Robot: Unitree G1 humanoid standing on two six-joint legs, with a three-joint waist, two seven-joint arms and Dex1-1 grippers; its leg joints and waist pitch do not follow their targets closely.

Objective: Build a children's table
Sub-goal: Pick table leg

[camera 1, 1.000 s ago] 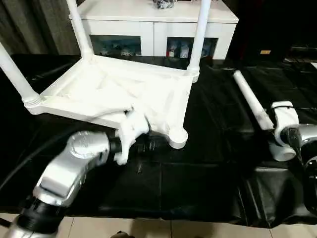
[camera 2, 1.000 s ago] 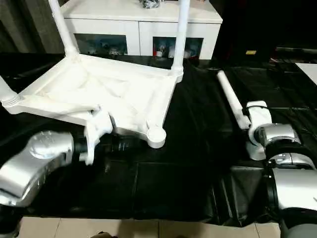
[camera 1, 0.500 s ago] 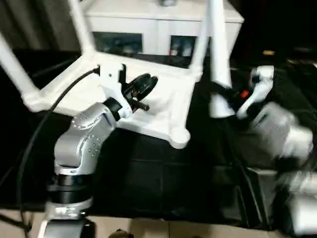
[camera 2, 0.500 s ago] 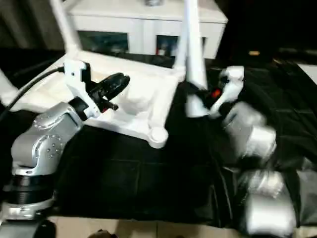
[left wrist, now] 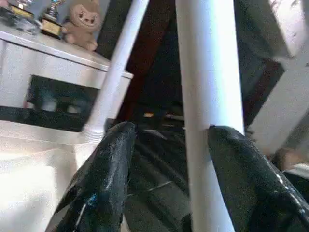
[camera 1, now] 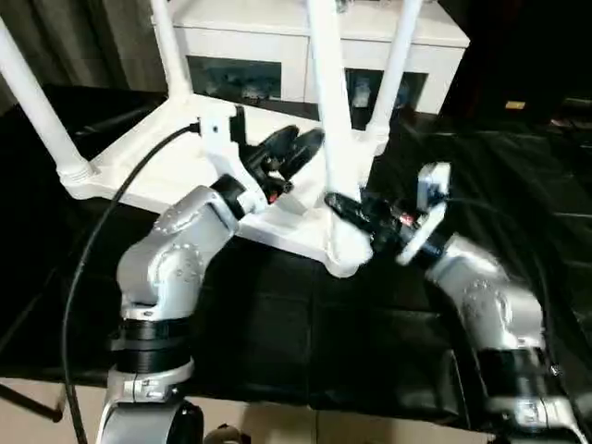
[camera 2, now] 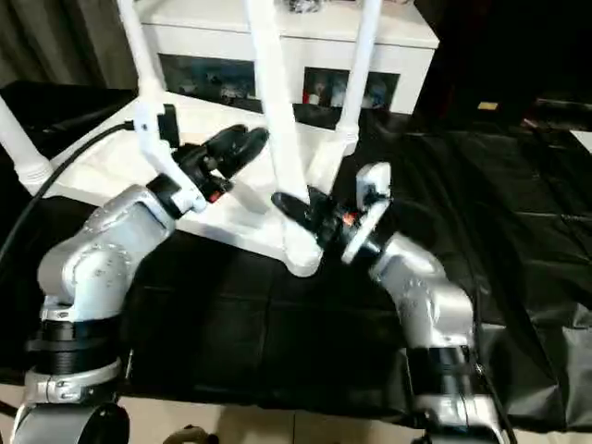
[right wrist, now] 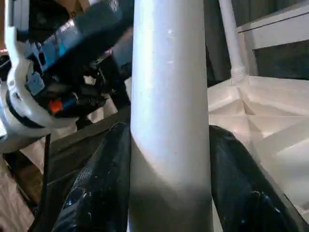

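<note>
The white tabletop lies upside down on the black sheet, with three white legs standing in its corner sockets. A fourth leg stands upright with its lower end at the near right corner socket. My right gripper is shut on this leg low down, and both fingers press it in the right wrist view. My left gripper is open higher up. In the left wrist view the leg runs beyond its fingertips, close to one of them.
A white glass-doored cabinet stands just behind the tabletop, with a plush toy on top. The black sheet covers the work area up to a tiled floor strip at the near edge. A black cable loops along my left arm.
My right gripper has lifted the leg from lying on the sheet at the right and stood it upright at the near right socket. My left gripper rose from the tabletop's near edge to the leg.
</note>
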